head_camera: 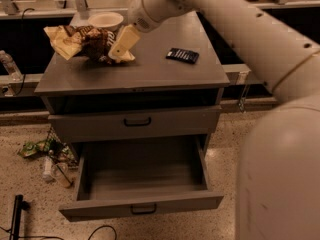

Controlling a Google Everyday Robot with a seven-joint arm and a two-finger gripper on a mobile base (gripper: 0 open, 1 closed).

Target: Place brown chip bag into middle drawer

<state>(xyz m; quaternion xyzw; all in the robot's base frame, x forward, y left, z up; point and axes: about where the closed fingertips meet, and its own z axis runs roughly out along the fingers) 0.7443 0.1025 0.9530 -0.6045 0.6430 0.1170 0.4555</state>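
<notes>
Your gripper is down over the left rear part of the cabinet top, its pale tip touching or just above the right end of the chip bag; from this view you cannot tell whether it is open, closed or gripping the bag. The bag lies crumpled on the top near the left edge, dark brown in the middle with pale yellow ends, and none of it looks lifted. Just behind it sits a white bowl, and well apart to the right lies a small flat black packet. Your arm comes in from the lower right and crosses above the back of the cabinet. Below the top, the upper drawer is pushed in, its black handle facing you. The middle drawer beneath it is pulled far out toward you, its grey floor and side walls in plain sight and its own black handle on the front panel. On the speckled floor to the left of the cabinet you have some litter and a bottle lying beside it, and a dark cable curls in front of the open drawer.
</notes>
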